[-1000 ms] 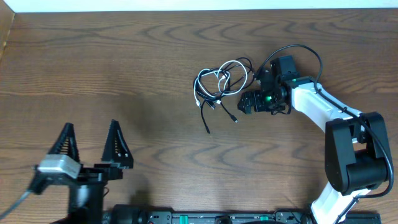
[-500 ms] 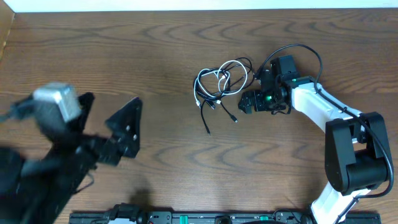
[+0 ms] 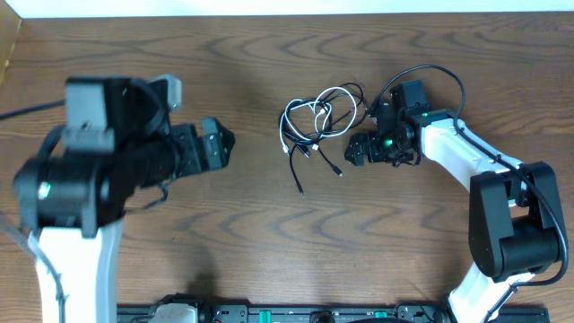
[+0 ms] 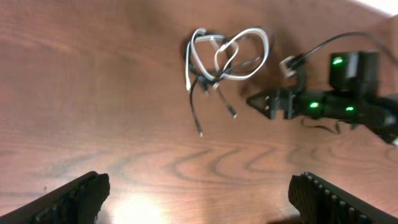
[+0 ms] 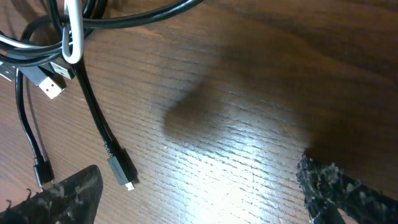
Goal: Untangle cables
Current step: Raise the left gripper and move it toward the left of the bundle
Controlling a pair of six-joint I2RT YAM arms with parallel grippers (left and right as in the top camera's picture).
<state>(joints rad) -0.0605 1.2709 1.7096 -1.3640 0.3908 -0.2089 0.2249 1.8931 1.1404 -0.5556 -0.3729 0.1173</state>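
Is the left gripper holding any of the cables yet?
No. In the overhead view the left gripper is open and short of the cables, with bare table between them.

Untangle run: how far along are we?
Done: nothing. The cables lie in one knot, the white cable looped around the black ones.
In hand: nothing. The left gripper is open, apart from the knot on its right. The right gripper is open beside the knot, over bare table near a black plug.
Left: the whole job, gripping a cord and pulling them apart.
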